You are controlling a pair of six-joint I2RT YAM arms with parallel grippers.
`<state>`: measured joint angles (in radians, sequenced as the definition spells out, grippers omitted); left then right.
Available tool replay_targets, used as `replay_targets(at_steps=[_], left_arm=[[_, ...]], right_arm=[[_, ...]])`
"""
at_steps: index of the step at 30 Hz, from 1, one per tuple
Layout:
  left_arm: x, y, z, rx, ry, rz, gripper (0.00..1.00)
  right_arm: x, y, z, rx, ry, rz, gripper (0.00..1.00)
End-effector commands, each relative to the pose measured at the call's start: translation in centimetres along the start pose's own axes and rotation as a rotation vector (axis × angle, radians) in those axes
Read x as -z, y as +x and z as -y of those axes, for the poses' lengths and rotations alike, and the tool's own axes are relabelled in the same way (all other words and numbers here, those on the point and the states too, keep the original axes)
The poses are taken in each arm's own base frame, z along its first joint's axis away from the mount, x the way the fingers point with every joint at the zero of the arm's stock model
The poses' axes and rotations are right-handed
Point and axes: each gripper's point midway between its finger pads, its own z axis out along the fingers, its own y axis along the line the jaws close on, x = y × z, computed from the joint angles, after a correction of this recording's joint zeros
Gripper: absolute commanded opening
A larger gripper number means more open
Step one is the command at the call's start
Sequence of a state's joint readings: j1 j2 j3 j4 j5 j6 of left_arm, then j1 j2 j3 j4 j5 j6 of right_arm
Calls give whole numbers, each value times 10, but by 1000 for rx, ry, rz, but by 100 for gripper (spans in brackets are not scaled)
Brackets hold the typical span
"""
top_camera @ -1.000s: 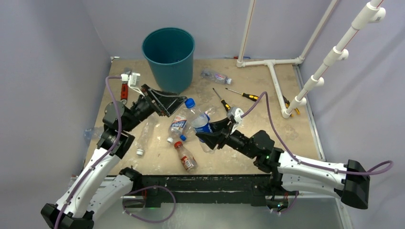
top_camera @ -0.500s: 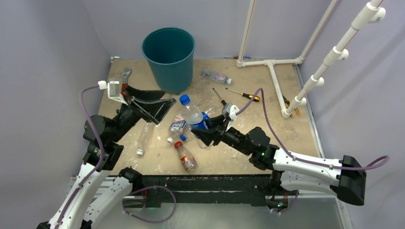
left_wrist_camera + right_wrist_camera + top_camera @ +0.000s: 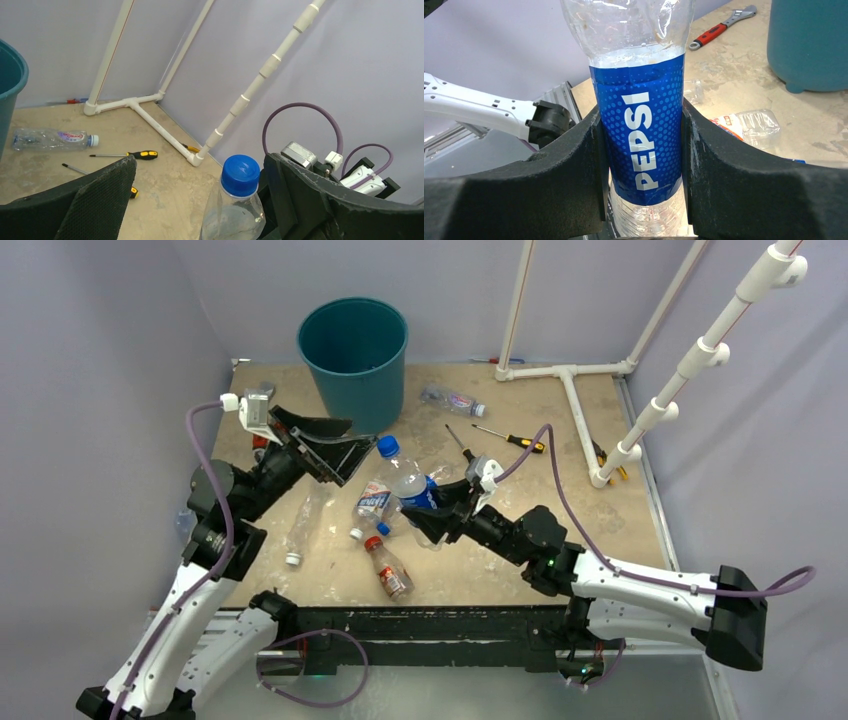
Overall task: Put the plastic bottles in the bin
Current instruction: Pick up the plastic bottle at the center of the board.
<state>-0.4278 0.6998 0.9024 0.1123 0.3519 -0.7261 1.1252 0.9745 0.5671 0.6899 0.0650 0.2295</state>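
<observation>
We see the right end effector (image 3: 432, 512) pinching a Pepsi bottle (image 3: 639, 140) across its blue label, at the centre of the top view, above the surface (image 3: 450, 575). Its long axis runs from lower right to upper left. Its blue cap (image 3: 388, 447) points at the teal bin (image 3: 352, 350) and sits just beside the left end effector (image 3: 360, 437), spread wide and holding nothing.

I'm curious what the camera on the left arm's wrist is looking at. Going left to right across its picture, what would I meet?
teal bin → clear bottle lying on its side → yellow-handled screwdriver → blue-capped bottle → purple cable
</observation>
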Motion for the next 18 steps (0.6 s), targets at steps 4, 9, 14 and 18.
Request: replay_targets(at_steps=[4,9,14,18], left_arm=[[-9,-26,34,-40,156,71,99],[-16,-22,34,-27,182,56,99],[-27,-9,34,20,228,-4,98],[-34,2,34,70,265,-53,92]], right_arm=[[1,-44,1,-2,32,134,38],[3,-49,-1,-5,24,152,37],[-4,-41,-5,17,-2,114,36],[-4,-40,-2,28,13,105,36]])
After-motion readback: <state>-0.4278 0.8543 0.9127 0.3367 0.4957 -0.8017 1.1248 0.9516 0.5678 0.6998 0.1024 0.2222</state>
